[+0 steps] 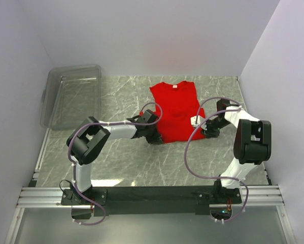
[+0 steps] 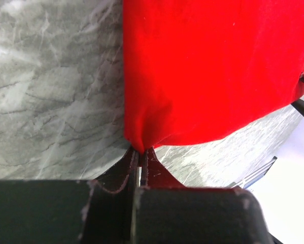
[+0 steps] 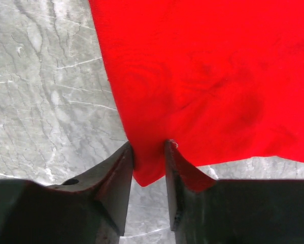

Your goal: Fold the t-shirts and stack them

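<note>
The red t-shirt (image 1: 174,109) lies flat on the marble table, long and narrow, its white neck label (image 1: 175,86) at the far end. My left gripper (image 1: 154,136) is at the shirt's near left corner. In the left wrist view its jaws are shut on that bunched corner of the t-shirt (image 2: 202,66), at the left gripper (image 2: 140,151). My right gripper (image 1: 203,129) is at the near right corner. In the right wrist view the right gripper (image 3: 149,148) straddles the corner of the t-shirt (image 3: 202,76), with a gap still showing between the fingers.
A clear plastic bin (image 1: 70,96) stands at the back left against the wall. White walls close in the table at the back and on both sides. The arms' mounting rail (image 1: 152,193) runs along the near edge.
</note>
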Available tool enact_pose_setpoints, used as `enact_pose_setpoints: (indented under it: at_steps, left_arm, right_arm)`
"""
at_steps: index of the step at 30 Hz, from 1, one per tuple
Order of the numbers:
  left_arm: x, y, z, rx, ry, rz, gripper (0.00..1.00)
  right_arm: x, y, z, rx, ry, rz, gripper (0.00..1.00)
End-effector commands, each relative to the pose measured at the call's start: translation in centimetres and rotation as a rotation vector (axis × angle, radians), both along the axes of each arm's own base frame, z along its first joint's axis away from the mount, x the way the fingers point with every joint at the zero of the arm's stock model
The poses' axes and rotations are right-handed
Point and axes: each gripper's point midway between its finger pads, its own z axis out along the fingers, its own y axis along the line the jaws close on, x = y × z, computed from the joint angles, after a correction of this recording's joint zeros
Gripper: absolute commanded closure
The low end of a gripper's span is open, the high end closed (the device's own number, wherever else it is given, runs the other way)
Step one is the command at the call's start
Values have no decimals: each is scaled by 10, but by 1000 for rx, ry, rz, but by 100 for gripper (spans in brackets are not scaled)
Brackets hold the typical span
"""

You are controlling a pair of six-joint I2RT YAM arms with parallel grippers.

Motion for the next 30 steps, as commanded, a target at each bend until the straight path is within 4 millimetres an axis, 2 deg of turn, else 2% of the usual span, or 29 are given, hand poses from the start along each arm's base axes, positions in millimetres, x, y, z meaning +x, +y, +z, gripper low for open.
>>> enact_pose_setpoints:
  at_steps: [1,2,5,6,11,14,15,20,21,25,30]
  left_arm:
    - [-1,10,0,37,-43,-2,99]
    - [-1,9,3,28,-47,-8,99]
    - [-4,8,9,8,-55,-29,99]
    - [-5,8,14,-1,-64,-33,99]
    - [-15,13,24,-26,-86,-61,99]
    - [-23,16,33,-47,-101,-90,99]
    - [-25,16,42,-65,-115,-99,99]
    - [-42,24,51,-94,-122,-143,99]
    - [-45,24,58,-109,-135,-153,99]
    - [-66,27,68,-136,-133,-209,99]
    - [-88,39,101,-174,-186,-246,99]
  right_arm:
    - [5,2,4,6,-11,12,66]
    - [6,1,4,1,-16,9,77]
    - [8,4,9,21,-31,-10,97]
    - [7,5,14,31,-37,-16,99]
    - [-1,9,33,64,-35,-24,100]
    - [-15,11,45,78,7,-28,100]
    - [-24,13,49,85,32,-30,100]
    - [-53,23,56,126,46,-24,100]
    - [-58,25,62,133,35,-23,100]
    - [-84,30,72,152,56,-34,100]
    - [-118,35,94,163,70,-53,100]
